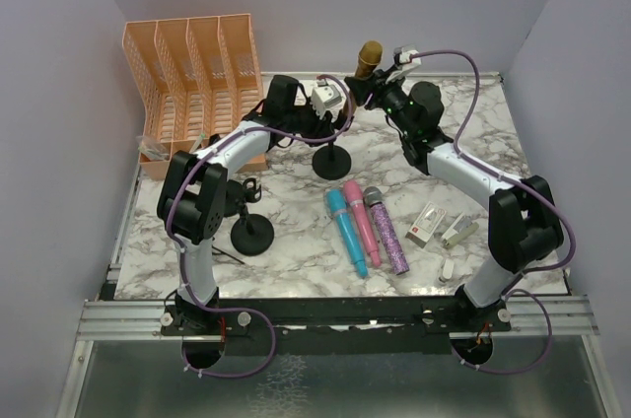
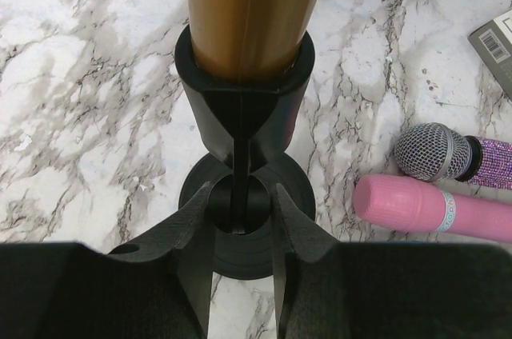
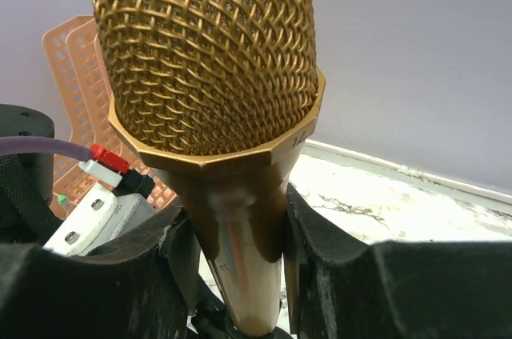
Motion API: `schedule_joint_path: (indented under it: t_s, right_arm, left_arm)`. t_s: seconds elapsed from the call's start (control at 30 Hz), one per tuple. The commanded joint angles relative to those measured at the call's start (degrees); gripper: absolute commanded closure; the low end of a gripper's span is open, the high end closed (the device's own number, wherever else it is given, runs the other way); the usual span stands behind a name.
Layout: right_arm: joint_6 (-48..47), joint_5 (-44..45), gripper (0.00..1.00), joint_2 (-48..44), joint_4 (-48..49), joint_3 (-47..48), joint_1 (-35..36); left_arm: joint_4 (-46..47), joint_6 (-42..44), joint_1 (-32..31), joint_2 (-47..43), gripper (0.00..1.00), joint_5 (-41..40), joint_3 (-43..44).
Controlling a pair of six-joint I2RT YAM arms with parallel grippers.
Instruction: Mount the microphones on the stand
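The gold microphone [image 1: 368, 57] stands upright with its lower end in the black clip [image 2: 244, 99] of the stand [image 1: 332, 163] at the back middle. My right gripper [image 1: 381, 85] is shut on its body just below the mesh head [image 3: 208, 51]; the fingers [image 3: 320, 251] press both sides. My left gripper [image 1: 333, 108] is shut on the stand just below the clip, with a finger pressing on each side. The cyan [image 1: 347, 231], pink [image 1: 362, 221] and glittery purple [image 1: 386, 231] microphones lie side by side on the table; the pink [image 2: 432, 209] and purple [image 2: 448, 153] ones also show in the left wrist view.
A second black stand [image 1: 252, 233] is at the front left. An orange file rack [image 1: 192, 63] fills the back left. Two small white-and-red boxes [image 1: 426, 224] [image 1: 458, 232] and a small white piece [image 1: 447, 268] lie right of the microphones.
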Motion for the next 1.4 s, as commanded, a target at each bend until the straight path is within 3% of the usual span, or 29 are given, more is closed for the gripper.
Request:
schedule_joint_path:
  t_s: [0.0, 0.53, 1.37]
  right_arm:
    - [0.81, -9.62, 0.99, 4.29, -12.89, -3.24, 1.13]
    - [5.99, -13.55, 0.99, 10.25, -7.74, -9.85, 1.15]
    - [3.52, -12.51, 0.99, 18.55, -7.39, -11.38, 1.13]
  left_arm:
    - [5.86, -1.39, 0.39, -1.83, 1.0, -1.89, -0.11]
    - [8.8, -2.66, 0.39, -2.48, 1.0, -3.41, -1.73]
    - [9.95, -4.31, -0.18, -0.78, 1.0, -3.36, -1.1]
